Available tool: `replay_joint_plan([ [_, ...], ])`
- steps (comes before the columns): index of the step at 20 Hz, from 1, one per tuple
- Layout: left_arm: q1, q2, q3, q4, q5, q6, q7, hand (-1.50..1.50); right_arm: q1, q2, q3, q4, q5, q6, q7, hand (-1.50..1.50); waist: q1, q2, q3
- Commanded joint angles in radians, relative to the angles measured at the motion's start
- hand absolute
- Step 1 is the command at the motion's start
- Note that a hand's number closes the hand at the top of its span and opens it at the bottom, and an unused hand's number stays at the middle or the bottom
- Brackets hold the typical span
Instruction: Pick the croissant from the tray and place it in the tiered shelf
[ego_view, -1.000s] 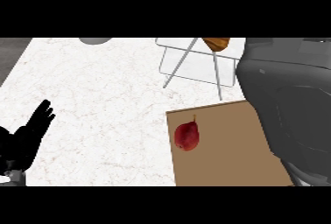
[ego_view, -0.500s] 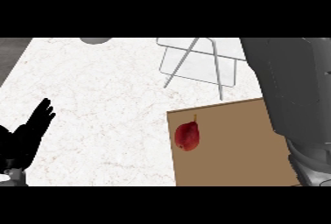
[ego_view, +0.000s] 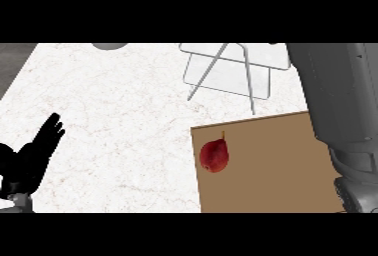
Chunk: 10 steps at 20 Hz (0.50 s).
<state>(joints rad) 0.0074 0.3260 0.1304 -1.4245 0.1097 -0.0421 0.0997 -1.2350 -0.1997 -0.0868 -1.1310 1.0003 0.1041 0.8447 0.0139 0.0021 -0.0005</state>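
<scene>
The brown tray (ego_view: 280, 170) lies at the lower right of the white counter, and no croissant shows on it or anywhere else in view. The wire tiered shelf (ego_view: 235, 70) stands at the top, just beyond the tray. My right forearm (ego_view: 339, 100) runs up the right side past the shelf and leaves the view at the top, so its hand is hidden. My left hand (ego_view: 29, 160) rests open at the lower left edge, fingers up, away from everything.
A red fruit with a thin stem (ego_view: 214, 155) lies on the tray's left part. A grey round object (ego_view: 109, 46) is cut off by the top edge. The dark counter edge (ego_view: 11, 65) runs along the upper left.
One second ago the croissant showed at the shelf's top edge by my right hand; now both are out of view. The right forearm has swung more upright. The left hand has not moved.
</scene>
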Motion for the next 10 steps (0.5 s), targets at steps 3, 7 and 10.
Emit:
replay_joint_plan([
  [3, -0.030, -0.011, -0.004, 0.043, -0.009, -0.018, -0.011, 0.00, 0.020, -0.041, 0.008, 0.144, 0.016, -0.029, -0.112, -1.50, -0.003, 0.002, 0.000],
  [7, 0.022, 0.001, 0.017, -0.010, 0.000, -0.034, -0.013, 0.00, 0.058, -0.026, -0.004, 0.133, 0.004, -0.117, -0.168, -1.50, 0.000, 0.000, 0.000],
  [10, -0.065, 0.003, 0.019, 0.034, -0.016, -0.018, 0.019, 0.00, -0.029, -0.032, -0.056, 0.204, -0.031, -0.155, -0.189, -1.50, -0.001, 0.002, 0.000],
])
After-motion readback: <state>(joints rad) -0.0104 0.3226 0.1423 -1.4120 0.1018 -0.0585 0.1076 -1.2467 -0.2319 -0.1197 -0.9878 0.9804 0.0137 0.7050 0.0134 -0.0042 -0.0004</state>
